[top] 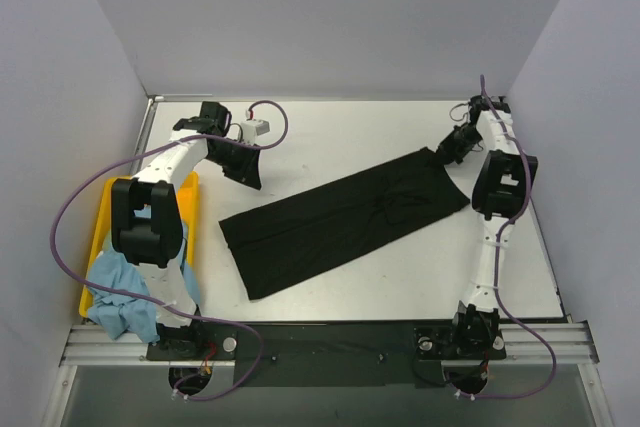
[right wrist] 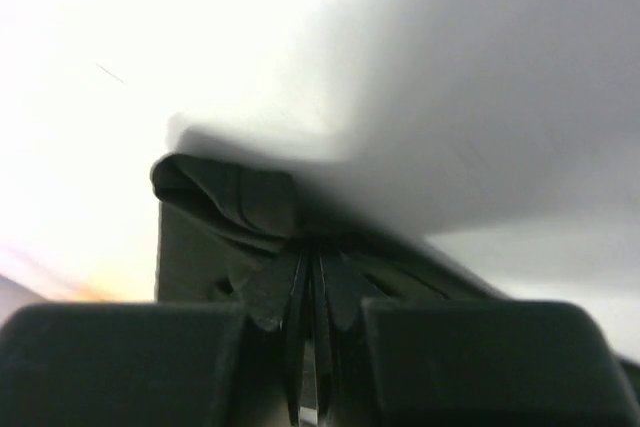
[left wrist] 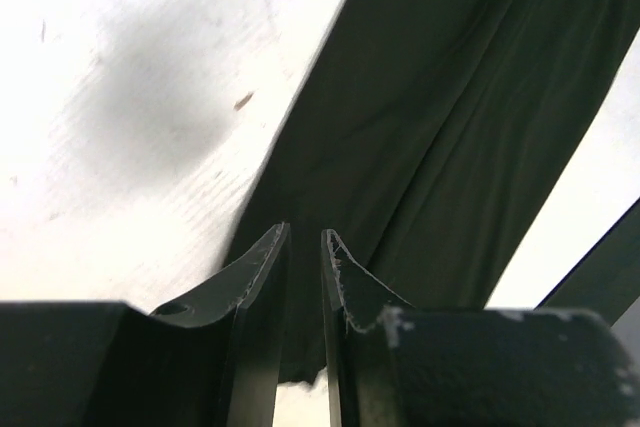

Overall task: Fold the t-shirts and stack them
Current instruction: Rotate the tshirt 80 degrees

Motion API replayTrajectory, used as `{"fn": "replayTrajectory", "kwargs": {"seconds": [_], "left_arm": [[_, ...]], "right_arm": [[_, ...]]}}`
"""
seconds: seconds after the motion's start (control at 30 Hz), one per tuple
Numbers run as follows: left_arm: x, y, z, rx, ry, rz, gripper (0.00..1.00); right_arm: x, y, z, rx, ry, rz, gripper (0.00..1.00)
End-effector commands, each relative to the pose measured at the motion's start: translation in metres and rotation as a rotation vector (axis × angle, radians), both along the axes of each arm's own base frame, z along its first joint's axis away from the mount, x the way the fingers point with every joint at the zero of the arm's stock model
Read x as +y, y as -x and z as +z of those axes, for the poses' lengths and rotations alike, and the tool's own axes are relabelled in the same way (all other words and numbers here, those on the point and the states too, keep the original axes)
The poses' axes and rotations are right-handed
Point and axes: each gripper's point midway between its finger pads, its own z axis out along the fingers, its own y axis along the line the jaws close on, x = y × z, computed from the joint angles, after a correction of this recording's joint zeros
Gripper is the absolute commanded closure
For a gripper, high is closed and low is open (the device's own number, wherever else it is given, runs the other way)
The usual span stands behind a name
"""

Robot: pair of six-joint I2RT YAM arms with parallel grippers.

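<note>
Top view: a black cloth t-shirt point(top: 345, 227), folded to a long strip, lies diagonally on the white table point(top: 380, 127); a light blue t-shirt point(top: 125, 302) slumps over the yellow plastic tray point(top: 100, 217). Left wrist: left gripper point(left wrist: 303, 235) slightly parted, empty, above black cloth. Right wrist: right gripper point(right wrist: 312, 267) clamped on its bunched corner.

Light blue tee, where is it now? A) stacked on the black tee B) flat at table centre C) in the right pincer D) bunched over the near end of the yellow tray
D: the light blue tee lies crumpled over the near end of the yellow tray; the right pincer grips only the black tee.
</note>
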Motion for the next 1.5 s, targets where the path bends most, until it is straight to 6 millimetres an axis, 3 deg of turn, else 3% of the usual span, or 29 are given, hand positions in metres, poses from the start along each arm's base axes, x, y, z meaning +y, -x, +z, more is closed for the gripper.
{"fn": "replayTrajectory", "kwargs": {"seconds": [0.0, 0.07, 0.1, 0.13, 0.2, 0.27, 0.3, 0.43, 0.5, 0.53, 0.57, 0.63, 0.77, 0.83, 0.93, 1.13, 1.27, 1.4, 1.47], "left_arm": [[0.027, 0.019, -0.019, 0.051, -0.123, -0.003, 0.7], [0.032, 0.022, -0.026, 0.065, -0.155, -0.002, 0.69], [0.036, 0.024, -0.032, 0.075, -0.181, 0.004, 0.69], [0.037, 0.025, -0.035, 0.083, -0.188, 0.003, 0.68], [0.04, 0.028, -0.042, 0.095, -0.206, -0.003, 0.66], [0.042, 0.027, -0.045, 0.094, -0.217, 0.0, 0.63], [0.042, 0.027, -0.046, 0.092, -0.217, 0.0, 0.61], [0.038, 0.026, -0.051, 0.108, -0.195, -0.002, 0.55], [0.038, 0.028, -0.055, 0.112, -0.197, -0.007, 0.54], [0.038, 0.031, -0.058, 0.117, -0.2, -0.013, 0.53], [0.038, 0.033, -0.059, 0.119, -0.203, -0.018, 0.53], [0.039, 0.039, -0.065, 0.132, -0.216, -0.032, 0.53], [0.044, 0.052, -0.075, 0.146, -0.249, -0.05, 0.53], [0.042, 0.058, -0.077, 0.151, -0.244, -0.057, 0.54], [0.038, 0.07, -0.079, 0.176, -0.228, -0.086, 0.6], [0.029, 0.09, -0.084, 0.211, -0.22, -0.114, 0.71], [0.021, 0.094, -0.086, 0.218, -0.218, -0.126, 0.71], [0.018, 0.099, -0.083, 0.216, -0.217, -0.144, 0.72], [0.018, 0.105, -0.083, 0.221, -0.219, -0.162, 0.71]], "right_arm": [[0.024, -0.076, -0.01, -0.09, -0.003, -0.061, 1.0], [0.033, -0.12, -0.008, -0.221, -0.043, -0.13, 1.0], [0.037, -0.123, -0.014, -0.226, -0.06, -0.152, 1.0], [0.04, -0.147, -0.004, -0.323, -0.096, -0.191, 1.0], [0.042, -0.162, 0.012, -0.409, -0.095, -0.19, 1.0], [0.038, -0.175, 0.046, -0.517, -0.067, -0.145, 1.0], [0.034, -0.178, 0.067, -0.57, -0.051, -0.124, 1.0], [0.011, -0.173, 0.135, -0.713, 0.013, -0.075, 0.81], [-0.001, -0.16, 0.16, -0.749, 0.044, -0.051, 0.69], [-0.009, -0.15, 0.15, -0.715, 0.056, -0.056, 0.67], [-0.014, -0.141, 0.169, -0.744, 0.077, -0.04, 0.63], [-0.025, -0.116, 0.163, -0.693, 0.116, -0.042, 0.6], [-0.051, -0.053, 0.108, -0.459, 0.213, -0.058, 0.58], [-0.056, -0.034, 0.082, -0.365, 0.203, -0.06, 0.57], [-0.061, -0.02, 0.05, -0.264, 0.182, -0.062, 0.58], [-0.056, -0.022, 0.014, -0.205, 0.12, -0.051, 0.57], [-0.055, -0.031, -0.003, -0.181, 0.09, -0.082, 0.6], [-0.055, -0.043, -0.01, -0.186, 0.06, -0.118, 0.96], [-0.057, -0.06, -0.011, -0.217, 0.037, -0.144, 1.0]]}}
